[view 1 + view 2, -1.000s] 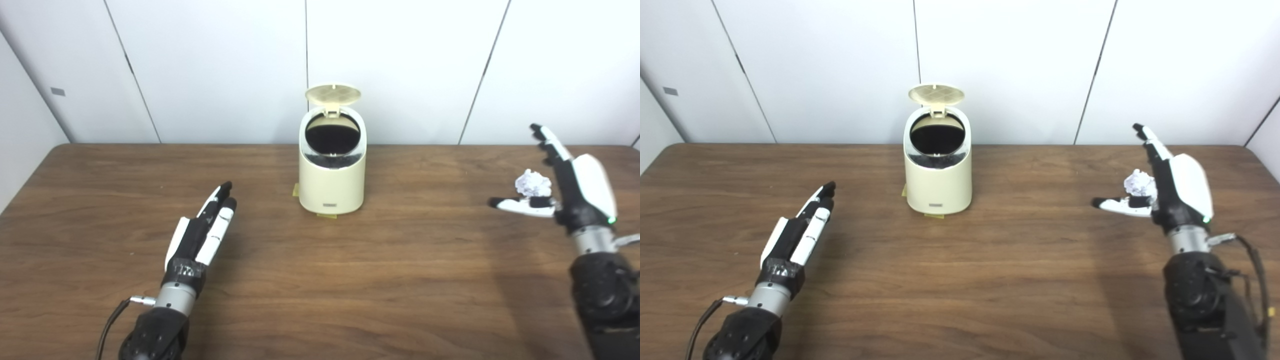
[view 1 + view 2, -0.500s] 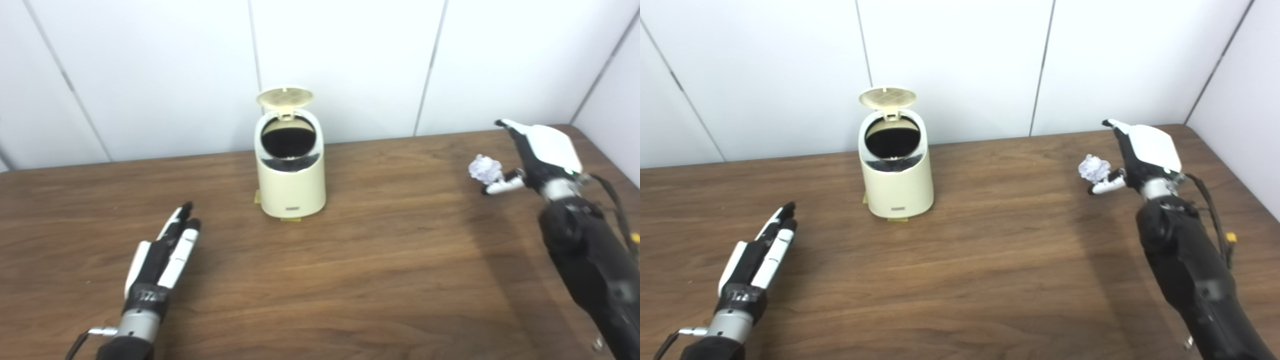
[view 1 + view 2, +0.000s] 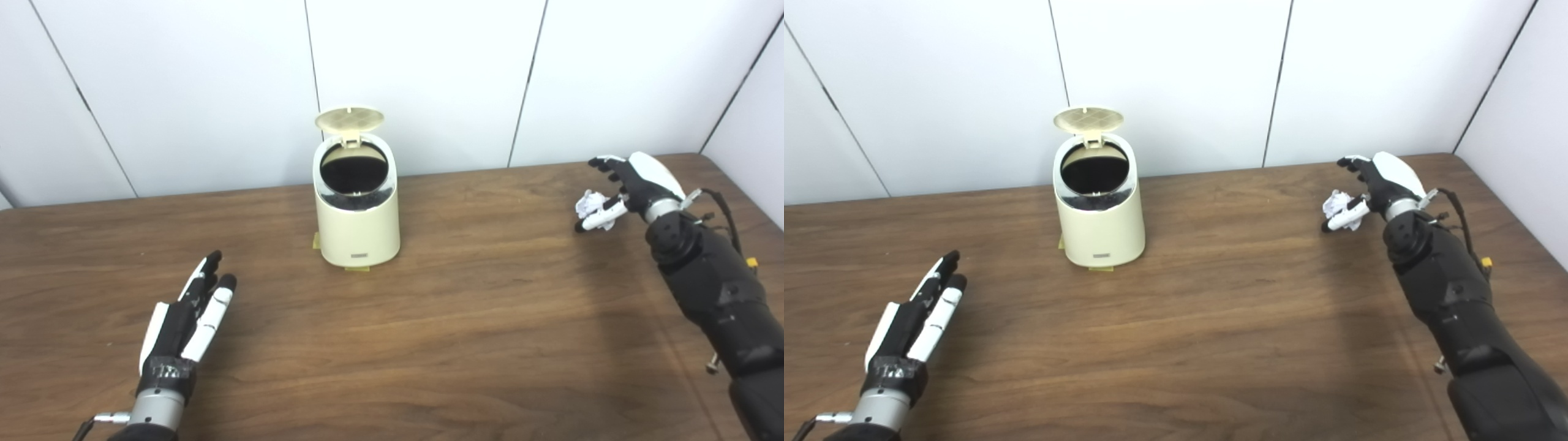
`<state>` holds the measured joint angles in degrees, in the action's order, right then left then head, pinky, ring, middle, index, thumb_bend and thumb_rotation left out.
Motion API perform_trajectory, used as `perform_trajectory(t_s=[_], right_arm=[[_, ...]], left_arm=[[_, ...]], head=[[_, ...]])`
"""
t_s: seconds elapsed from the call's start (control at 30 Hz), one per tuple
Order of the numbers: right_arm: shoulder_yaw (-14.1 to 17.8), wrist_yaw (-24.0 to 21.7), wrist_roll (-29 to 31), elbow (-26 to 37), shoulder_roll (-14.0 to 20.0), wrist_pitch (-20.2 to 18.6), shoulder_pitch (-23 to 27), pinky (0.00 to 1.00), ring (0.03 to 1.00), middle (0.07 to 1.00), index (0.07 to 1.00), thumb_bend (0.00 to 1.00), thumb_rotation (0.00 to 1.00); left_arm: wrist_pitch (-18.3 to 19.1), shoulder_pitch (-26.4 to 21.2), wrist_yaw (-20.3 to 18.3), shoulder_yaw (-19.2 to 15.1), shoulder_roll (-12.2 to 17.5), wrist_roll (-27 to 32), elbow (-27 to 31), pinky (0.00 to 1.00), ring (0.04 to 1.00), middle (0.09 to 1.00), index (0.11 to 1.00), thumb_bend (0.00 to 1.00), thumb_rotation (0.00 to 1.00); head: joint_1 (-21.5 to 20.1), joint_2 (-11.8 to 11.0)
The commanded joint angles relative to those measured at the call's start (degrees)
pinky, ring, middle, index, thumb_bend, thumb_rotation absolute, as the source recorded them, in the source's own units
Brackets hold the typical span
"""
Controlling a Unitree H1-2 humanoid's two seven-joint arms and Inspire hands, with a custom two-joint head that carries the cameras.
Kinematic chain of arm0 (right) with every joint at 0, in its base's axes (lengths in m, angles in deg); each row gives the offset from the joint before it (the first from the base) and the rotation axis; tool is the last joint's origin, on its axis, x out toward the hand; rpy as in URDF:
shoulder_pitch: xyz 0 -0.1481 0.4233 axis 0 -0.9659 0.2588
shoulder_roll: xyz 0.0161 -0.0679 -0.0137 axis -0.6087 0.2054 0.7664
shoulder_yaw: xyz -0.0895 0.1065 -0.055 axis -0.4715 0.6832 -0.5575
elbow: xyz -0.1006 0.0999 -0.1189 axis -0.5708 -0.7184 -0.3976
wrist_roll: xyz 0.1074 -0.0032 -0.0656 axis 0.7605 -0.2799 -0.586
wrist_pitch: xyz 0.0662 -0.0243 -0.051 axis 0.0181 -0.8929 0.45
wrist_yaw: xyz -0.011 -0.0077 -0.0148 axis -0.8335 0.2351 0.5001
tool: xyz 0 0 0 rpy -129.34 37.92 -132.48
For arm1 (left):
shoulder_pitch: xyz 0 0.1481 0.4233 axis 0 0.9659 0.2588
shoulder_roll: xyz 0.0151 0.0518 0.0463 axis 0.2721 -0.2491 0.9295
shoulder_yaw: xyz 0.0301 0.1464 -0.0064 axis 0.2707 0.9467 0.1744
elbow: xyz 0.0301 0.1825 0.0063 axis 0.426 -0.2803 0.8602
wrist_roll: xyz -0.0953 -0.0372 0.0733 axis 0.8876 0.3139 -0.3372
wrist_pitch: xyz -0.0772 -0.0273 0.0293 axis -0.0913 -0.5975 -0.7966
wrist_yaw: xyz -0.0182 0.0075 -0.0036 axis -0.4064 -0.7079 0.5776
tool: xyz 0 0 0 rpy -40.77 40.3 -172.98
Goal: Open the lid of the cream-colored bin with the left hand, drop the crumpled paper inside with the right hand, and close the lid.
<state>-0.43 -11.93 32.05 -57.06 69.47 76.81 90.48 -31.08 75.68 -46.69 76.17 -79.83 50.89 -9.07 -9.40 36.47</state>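
Cream-colored plastic bin [image 3: 357,217] lid [image 3: 350,119] up, left robot hand [image 3: 187,312] idle and spread; right robot hand [image 3: 1373,187], fingers apart, seemingly touching white crumpled paper [image 3: 1338,204] on wooden surface [image 3: 429,331]: close fully around it before lifting.

A dark brown wood-grain worktop [image 3: 392,331] fills the lower part of both views, its far edge meeting the wall and its right far corner rounded. Behind it stands a plain white panelled wall [image 3: 429,73], split by thin dark vertical seams [image 3: 527,79] that lean slightly outward toward the picture's sides. At the far right a second white wall panel [image 3: 1519,122] turns toward the camera, forming a corner. Small yellowish tape tabs [image 3: 316,241] lie flat on the worktop near its middle, one to the left and one [image 3: 357,269] nearer the camera
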Motion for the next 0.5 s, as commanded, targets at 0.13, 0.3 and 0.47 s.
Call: perform_trajectory(t_s=[0.13,0.3,0.47], right_arm=[[-2.0,3.6,0.1,-2.4,0.4,2.0,4.1,0.69,0.792,0.832,0.815,0.88,0.07],[-3.0,3.4,0.3,-0.4,0.9,1.7,3.2,0.65,0.750,0.801,0.777,0.86,0.06],[-3.7,1.7,0.3,1.9,1.6,0.5,2.7,0.58,0.647,0.701,0.709,0.84,0.04]], left_arm=[[-1.1,-1.2,-0.1,-0.9,1.9,1.3,1.7,1.00,0.967,0.972,1.000,0.56,0.71],[-0.6,-2.4,-0.1,-0.7,2.5,1.1,1.4,1.00,0.956,0.972,1.000,0.57,0.71],[0.4,-3.6,0.0,-1.1,2.0,2.4,1.4,1.00,0.961,0.964,1.000,0.60,0.70]], head=[[-0.7,0.1],[-0.9,0.3],[-1.3,0.8]])
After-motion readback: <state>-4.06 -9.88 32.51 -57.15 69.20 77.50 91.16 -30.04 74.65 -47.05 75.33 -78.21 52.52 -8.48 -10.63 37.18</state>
